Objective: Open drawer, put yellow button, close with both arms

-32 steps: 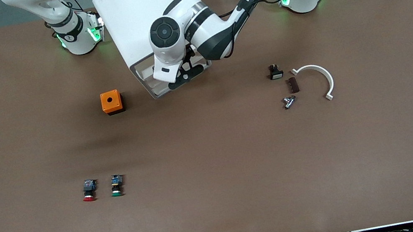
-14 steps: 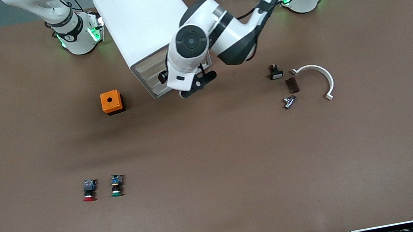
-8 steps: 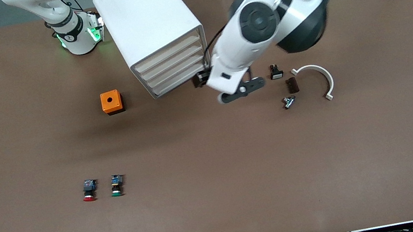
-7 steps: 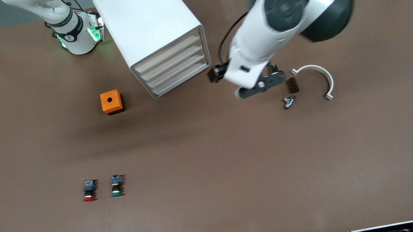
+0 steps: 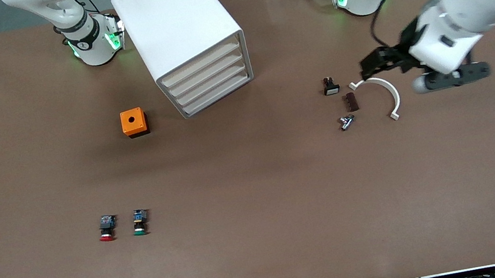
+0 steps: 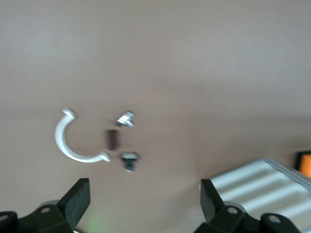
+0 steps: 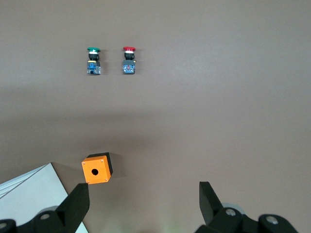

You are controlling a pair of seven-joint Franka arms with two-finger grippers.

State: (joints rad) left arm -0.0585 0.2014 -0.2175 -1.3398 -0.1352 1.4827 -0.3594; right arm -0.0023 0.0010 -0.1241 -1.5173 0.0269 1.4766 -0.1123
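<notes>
Both claws gape empty: left claw [image 5: 380,65] over the white clip [image 5: 384,92], right claw [image 7: 143,201] raised.

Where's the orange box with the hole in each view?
Front view: orange box on the table, beside the white drawer cabinet, toward the right arm's end.
Left wrist view: only an orange sliver at the picture's edge, next to the cabinet.
Right wrist view: in full, beside the cabinet corner.
Shared landmark: the cabinet.

Front camera: looking down from high across the table [image 5: 268,257], facing both bases. Wrist cameras: looking down from well above; both are sharing the cabinet [image 5: 189,42] with it.
</notes>
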